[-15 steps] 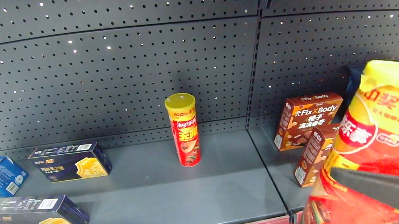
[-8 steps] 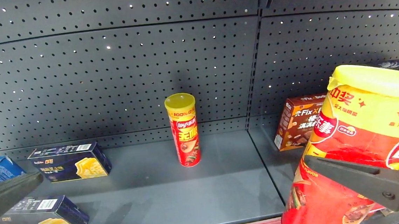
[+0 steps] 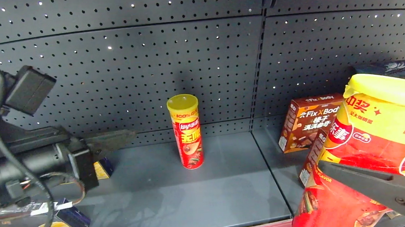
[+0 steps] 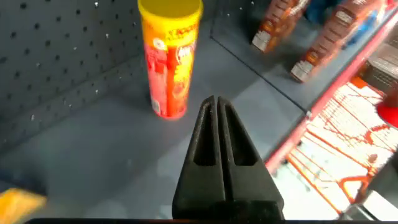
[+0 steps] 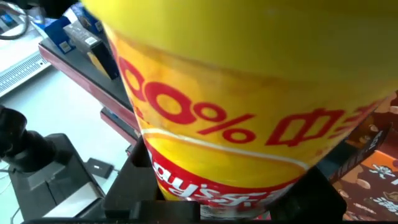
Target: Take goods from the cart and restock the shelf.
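Observation:
My right gripper [image 3: 349, 176] is shut on a large red and yellow chips can [image 3: 375, 140] with a yellow lid, held nearly upright at the front of the shelf's right bay; one dark finger [image 3: 371, 187] crosses its front. In the right wrist view this can [image 5: 249, 93] sits between the fingers of the right gripper [image 5: 227, 199]. A matching chips can [image 3: 186, 132] stands upright mid-shelf by the pegboard. My left gripper [image 3: 130, 134] is shut and empty, pointing at that can from its left. From the left wrist, the left gripper [image 4: 215, 104] hangs just short of the standing can [image 4: 169, 59].
Two brown boxes [image 3: 308, 122] [image 3: 314, 159] stand behind the held can. Dark blue boxes [image 3: 62, 223] lie on the grey shelf [image 3: 194, 196] under my left arm. Dark packs [image 3: 388, 66] sit at the far right. A red wire grid [image 4: 348, 143] lies below the shelf's red edge.
My left arm has come in from the left and stretched over the shelf toward the standing can. The held can kept about the same tilt and shifted slightly.

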Robot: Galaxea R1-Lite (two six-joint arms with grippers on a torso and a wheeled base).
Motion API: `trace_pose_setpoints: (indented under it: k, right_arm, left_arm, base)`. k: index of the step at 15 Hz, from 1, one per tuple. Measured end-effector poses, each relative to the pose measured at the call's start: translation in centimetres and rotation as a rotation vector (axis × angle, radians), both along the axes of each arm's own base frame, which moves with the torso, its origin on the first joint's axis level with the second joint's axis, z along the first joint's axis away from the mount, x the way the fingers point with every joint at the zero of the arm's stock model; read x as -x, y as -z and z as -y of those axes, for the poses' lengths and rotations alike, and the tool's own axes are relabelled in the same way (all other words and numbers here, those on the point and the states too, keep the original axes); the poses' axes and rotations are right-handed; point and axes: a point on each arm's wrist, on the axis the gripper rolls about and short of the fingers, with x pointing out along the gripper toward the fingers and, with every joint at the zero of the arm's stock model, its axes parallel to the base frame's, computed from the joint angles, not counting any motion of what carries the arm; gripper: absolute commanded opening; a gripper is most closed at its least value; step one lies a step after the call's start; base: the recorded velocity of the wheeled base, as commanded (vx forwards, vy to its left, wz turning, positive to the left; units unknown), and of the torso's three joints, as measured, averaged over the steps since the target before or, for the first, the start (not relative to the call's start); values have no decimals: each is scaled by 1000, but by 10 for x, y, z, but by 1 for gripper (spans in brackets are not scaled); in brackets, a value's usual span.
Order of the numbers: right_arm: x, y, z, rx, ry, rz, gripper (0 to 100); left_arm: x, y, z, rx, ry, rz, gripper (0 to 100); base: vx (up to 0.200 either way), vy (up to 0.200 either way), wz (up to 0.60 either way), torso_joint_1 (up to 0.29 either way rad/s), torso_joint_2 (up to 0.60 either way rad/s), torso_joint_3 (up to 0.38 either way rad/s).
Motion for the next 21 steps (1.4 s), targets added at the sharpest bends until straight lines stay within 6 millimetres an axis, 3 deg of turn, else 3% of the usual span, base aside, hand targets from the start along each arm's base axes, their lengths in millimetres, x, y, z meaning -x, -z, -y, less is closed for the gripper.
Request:
trace_pose_setpoints:
  k: [2,5,8,13,14,21]
  right_arm:
    - [0,-1,1,-13,3,1,0]
    - [0,-2,2,-17,6,1,0]
    - [-2,-2,3,-24,16,-4,0]
    - [-3,-2,4,-38,20,-20,0]
    - [-3,-2,4,-38,21,-19,0]
    - [-3,-2,4,-40,22,-21,0]
  left_arm:
    - [-25,5,4,55,44,109,0]
    - [-51,38,8,35,80,61,0]
    - [-60,56,10,11,109,5,0]
    - [-63,63,12,-8,113,-12,0]
    - [-63,65,12,-11,114,-15,100]
    - [-67,68,13,7,156,-3,100]
  base:
    - [0,0,0,0,0,0]
    - [0,0,0,0,0,0]
    - [0,0,0,0,0,0]
    - [0,0,0,0,0,0]
    - [0,0,0,0,0,0]
    - [0,0,0,0,0,0]
